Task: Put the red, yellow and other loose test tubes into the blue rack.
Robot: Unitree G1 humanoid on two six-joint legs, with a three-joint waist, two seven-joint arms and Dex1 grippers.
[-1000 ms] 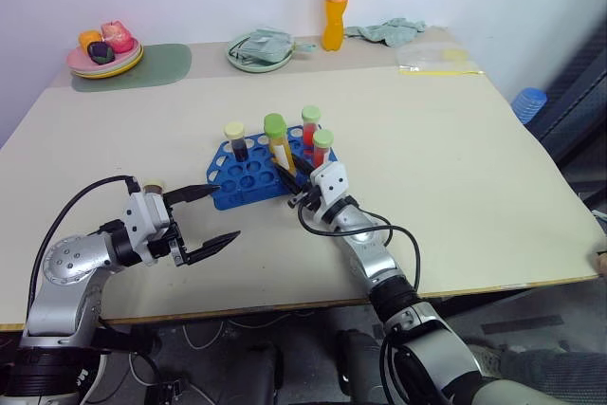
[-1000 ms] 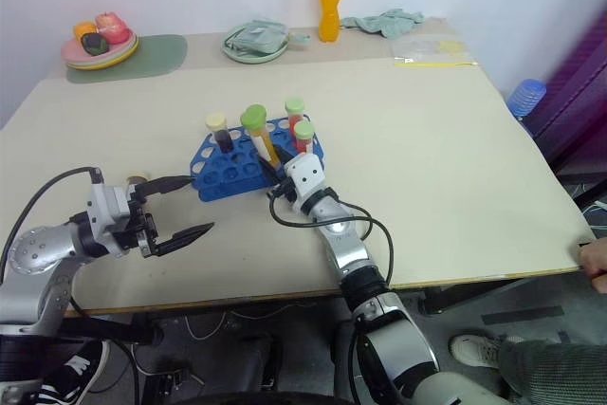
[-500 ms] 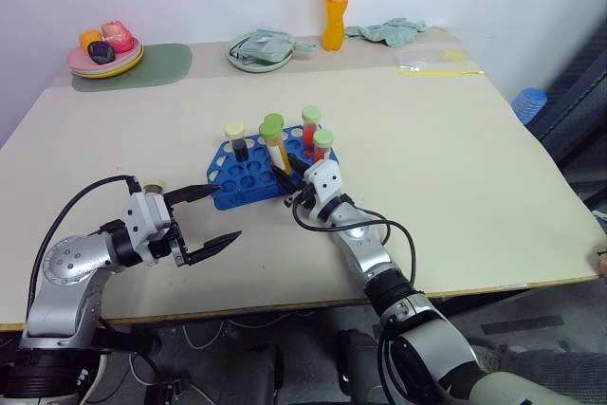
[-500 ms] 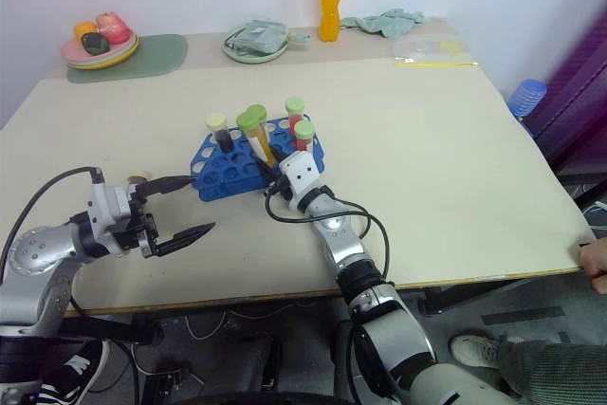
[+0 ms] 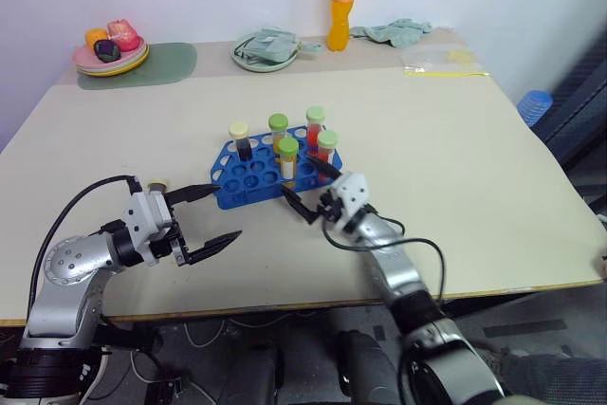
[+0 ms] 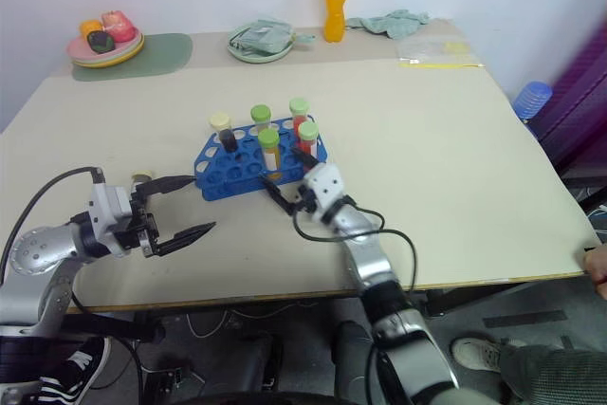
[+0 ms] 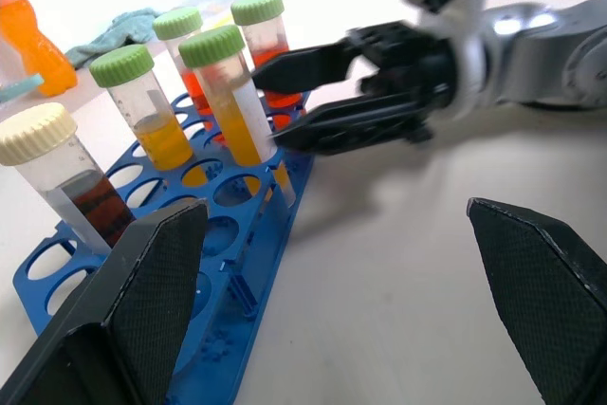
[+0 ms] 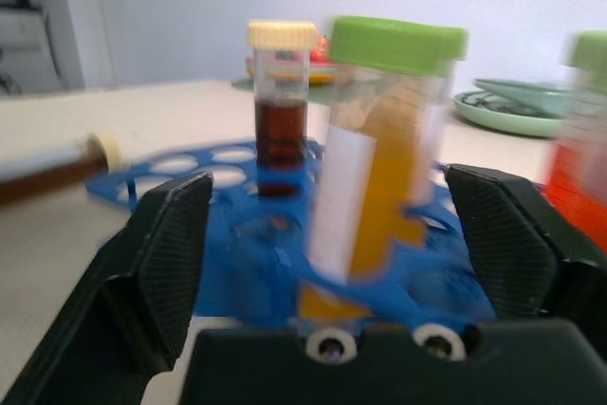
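right wrist view: yellow tube (image 8: 379,168) between open right claw (image 8: 337,234) fingers

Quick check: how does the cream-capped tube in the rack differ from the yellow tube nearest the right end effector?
The cream-capped tube has a pale cap and dark brown liquid; the yellow tube has a green cap and yellow liquid. The cream-capped tube sits at the blue rack's far left; the yellow tube sits nearer the front, just ahead of the right end effector. Both stand in the rack, unheld.

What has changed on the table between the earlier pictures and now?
The right gripper has let go of the yellow tube, leaving it upright in the blue rack, and drawn back with its fingers open. The left gripper stayed open and in place; the other four tubes stayed racked.
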